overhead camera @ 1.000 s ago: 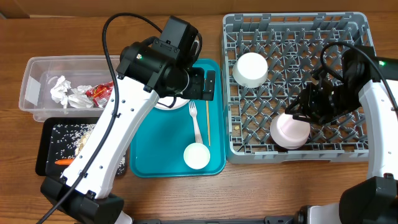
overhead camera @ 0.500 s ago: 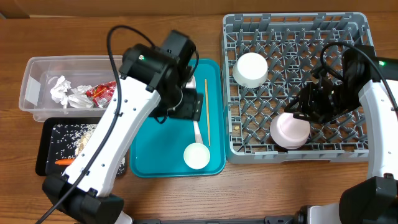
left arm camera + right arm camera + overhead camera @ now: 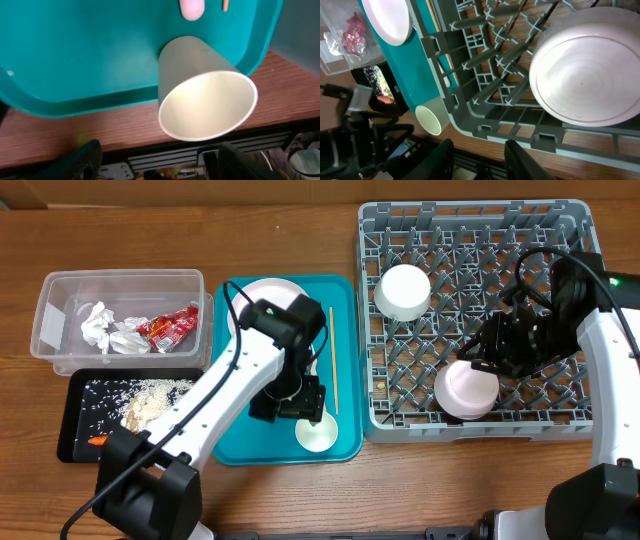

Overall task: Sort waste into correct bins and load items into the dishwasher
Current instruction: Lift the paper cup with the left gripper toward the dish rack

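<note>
Waste is found sorted at the left of the worktop (image 3: 400,480). Crumpled napkins (image 3: 105,330) and a red wrapper (image 3: 168,327) are held in the clear tub (image 3: 60,295), while rice scraps (image 3: 150,402) and a small carrot (image 3: 97,441) are spread in the black tray (image 3: 70,420) just beside it, on the robot's side.

Between these bins and the dish rack (image 3: 480,240) a teal tray (image 3: 346,320) is set. At its far end a plate (image 3: 268,292) is partly covered by the left arm (image 3: 200,410), and a chopstick (image 3: 333,360) is laid along its right side. A small white cup (image 3: 316,432) is stood mouth up near the tray's near right corner.

The left hand (image 3: 292,406) is held low over the tray, just beside the cup. In the left wrist view its fingers (image 3: 85,160) are seen well apart, with the cup ahead of them and no contact shown, so the hand is taken as wide and empty.

2 bowls are placed bottom up in the dish rack: a white bowl (image 3: 402,290) near its far left corner and a second bowl (image 3: 466,390) close to its near edge. The right hand (image 3: 480,352) is held over the rack, just beyond the second bowl. In the right wrist view its 2 fingers (image 3: 440,160) are separated by a narrow gap and nothing is gripped between them. Whether the bowl is touched cannot be told.
</note>
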Available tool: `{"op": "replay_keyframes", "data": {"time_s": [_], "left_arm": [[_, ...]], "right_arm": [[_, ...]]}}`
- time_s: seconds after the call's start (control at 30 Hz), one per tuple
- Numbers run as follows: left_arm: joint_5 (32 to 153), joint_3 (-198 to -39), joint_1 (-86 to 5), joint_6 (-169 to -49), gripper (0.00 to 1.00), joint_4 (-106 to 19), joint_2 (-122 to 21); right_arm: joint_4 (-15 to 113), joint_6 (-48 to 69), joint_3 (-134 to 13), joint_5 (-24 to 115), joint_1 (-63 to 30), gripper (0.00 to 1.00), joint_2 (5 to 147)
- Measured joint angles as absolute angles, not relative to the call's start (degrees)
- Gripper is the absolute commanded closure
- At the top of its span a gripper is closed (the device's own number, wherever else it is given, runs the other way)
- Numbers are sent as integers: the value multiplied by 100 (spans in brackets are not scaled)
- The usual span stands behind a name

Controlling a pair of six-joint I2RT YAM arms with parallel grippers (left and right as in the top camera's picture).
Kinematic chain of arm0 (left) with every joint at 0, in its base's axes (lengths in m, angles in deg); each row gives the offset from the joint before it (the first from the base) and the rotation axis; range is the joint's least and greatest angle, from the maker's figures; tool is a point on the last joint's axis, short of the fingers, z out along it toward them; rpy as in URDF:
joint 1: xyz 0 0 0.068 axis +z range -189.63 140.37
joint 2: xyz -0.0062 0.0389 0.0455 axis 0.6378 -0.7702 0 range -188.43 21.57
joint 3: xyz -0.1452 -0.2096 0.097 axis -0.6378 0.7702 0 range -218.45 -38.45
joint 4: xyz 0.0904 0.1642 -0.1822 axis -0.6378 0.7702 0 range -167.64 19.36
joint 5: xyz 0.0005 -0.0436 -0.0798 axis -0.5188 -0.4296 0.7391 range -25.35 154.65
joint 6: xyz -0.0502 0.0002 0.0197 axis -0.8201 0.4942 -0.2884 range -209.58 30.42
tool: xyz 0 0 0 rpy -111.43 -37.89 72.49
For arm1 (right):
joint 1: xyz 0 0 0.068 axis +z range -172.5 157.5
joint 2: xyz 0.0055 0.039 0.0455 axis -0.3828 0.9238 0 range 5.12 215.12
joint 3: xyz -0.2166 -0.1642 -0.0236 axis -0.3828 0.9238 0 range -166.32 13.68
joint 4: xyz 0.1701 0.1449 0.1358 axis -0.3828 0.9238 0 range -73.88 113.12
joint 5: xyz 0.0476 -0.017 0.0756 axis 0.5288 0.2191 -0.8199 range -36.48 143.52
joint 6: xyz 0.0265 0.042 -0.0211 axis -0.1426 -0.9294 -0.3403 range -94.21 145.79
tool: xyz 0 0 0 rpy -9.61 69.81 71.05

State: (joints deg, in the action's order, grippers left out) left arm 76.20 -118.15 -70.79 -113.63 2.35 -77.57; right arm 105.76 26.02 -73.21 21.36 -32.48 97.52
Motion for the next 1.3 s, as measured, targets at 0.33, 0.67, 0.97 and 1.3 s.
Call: {"op": "replay_keyframes", "data": {"time_s": [0.33, 0.67, 0.97, 1.3], "left_arm": [[7681, -10902, -7131, -11630, 34, -854, -7757], [7552, -10893, -7133, -11730, 59, -1149, -7757], [7423, -10893, -7133, -11794, 64, -1155, -7757], [7421, -10893, -7133, -11796, 71, -1254, -7757]], "right_arm": [[10565, 2602, -7321, 2133, -3248, 64, 9752], [10568, 2604, -7321, 2136, -3248, 64, 9752], [10528, 2600, -7321, 2133, -3248, 63, 9755], [10526, 2600, -7321, 2133, -3248, 63, 9752]]}}
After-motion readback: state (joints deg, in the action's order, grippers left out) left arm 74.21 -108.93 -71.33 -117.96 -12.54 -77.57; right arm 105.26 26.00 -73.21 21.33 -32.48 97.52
